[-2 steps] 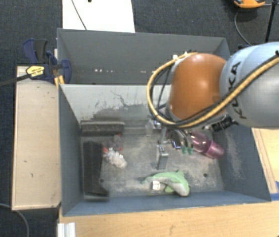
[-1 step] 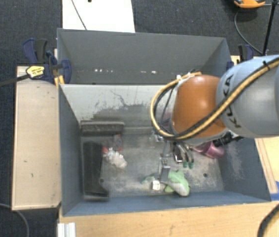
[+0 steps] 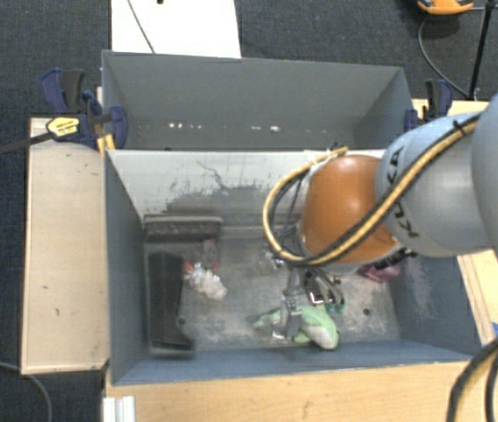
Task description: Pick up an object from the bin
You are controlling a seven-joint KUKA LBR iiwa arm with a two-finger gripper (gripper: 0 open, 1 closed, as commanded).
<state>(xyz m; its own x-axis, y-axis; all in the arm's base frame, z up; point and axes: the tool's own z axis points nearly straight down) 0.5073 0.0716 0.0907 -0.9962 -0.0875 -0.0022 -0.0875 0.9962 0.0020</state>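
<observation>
My gripper (image 3: 291,316) hangs below the orange cover, low over the bin floor near the front wall, right of the middle. Its metal fingers reach down onto a pale green and white soft thing (image 3: 318,327) that lies against the front wall. The fingertips touch the left part of that thing. A small white crumpled thing (image 3: 205,281) with a reddish bit lies to the left, well apart from the gripper. A purple thing (image 3: 381,271) peeks out under the arm at the right.
A long black block (image 3: 166,299) lies along the bin's left wall. The arm and its orange cover hide much of the bin's right half.
</observation>
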